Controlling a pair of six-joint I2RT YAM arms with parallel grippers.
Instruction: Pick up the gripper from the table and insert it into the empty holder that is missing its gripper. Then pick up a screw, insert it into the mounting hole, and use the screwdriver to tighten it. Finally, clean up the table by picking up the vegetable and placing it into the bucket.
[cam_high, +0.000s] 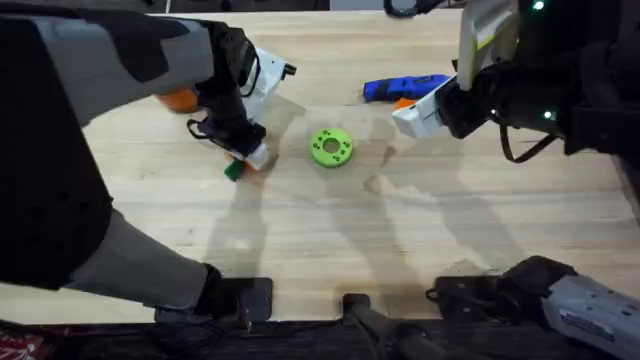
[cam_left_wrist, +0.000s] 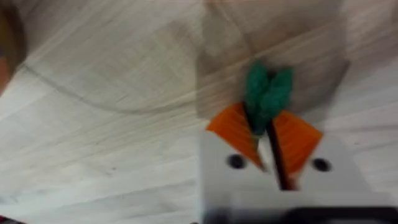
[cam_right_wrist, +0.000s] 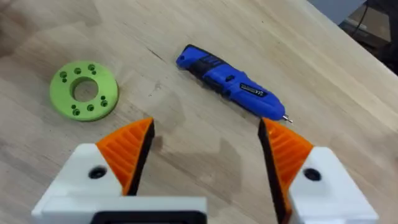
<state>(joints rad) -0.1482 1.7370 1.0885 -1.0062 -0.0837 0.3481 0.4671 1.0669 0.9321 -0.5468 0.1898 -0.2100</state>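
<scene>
My left gripper (cam_high: 250, 158) is low over the table left of centre, shut on the vegetable (cam_high: 233, 170), a small dark-green leafy piece. In the left wrist view the vegetable (cam_left_wrist: 267, 93) sticks out from between the orange pads (cam_left_wrist: 233, 134). The orange bucket (cam_high: 180, 98) stands behind the left arm, mostly hidden by it. My right gripper (cam_high: 405, 120) hovers open just in front of the blue screwdriver (cam_high: 405, 88). The screwdriver (cam_right_wrist: 230, 81) lies on the wood beyond the spread fingers of the right gripper (cam_right_wrist: 205, 149). The loose gripper, its holder and the screw are out of view.
A lime-green ring with holes (cam_high: 331, 147) lies flat at the table's centre between the two grippers, and the ring (cam_right_wrist: 84, 90) also sits to one side in the right wrist view. Bare wood stretches across the front half of the table (cam_high: 330, 240).
</scene>
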